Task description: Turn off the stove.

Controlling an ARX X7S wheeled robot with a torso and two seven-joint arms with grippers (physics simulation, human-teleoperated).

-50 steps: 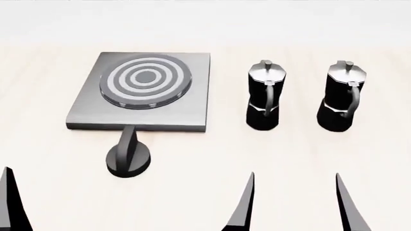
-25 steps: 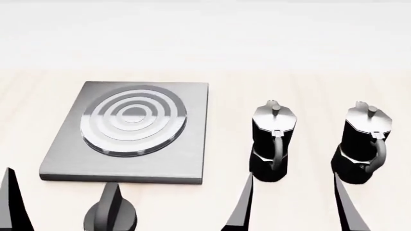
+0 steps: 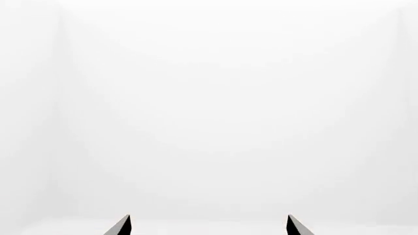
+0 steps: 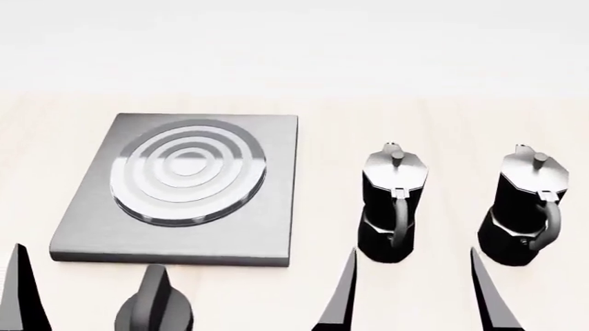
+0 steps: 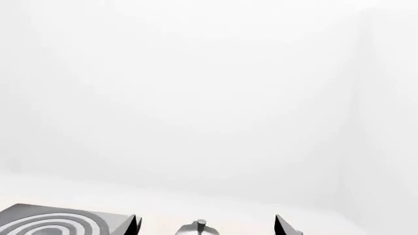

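The stove (image 4: 272,207) is a flat grey square plate with a ringed round burner (image 4: 189,172), at the left in the head view. Its black ridged knob (image 4: 154,312) stands just in front of it, cut off by the view's lower edge. My right gripper (image 4: 412,303) is open and empty, low in the view, in front of the left moka pot (image 4: 391,203). My left gripper (image 3: 209,226) is open and empty. Only one of its fingers (image 4: 22,296) shows in the head view, left of the knob. The right wrist view shows the stove's corner (image 5: 52,221).
Two black-and-silver moka pots stand right of the stove, the second one (image 4: 526,207) at the far right. The left pot's lid (image 5: 199,227) shows between my right fingers. All stand on a pale wooden table (image 4: 442,117) before a white wall.
The head view moved closer earlier and has barely changed since: stove, knob and pots sit lower and larger than at first. The grippers have stayed open and empty near the lower edge.
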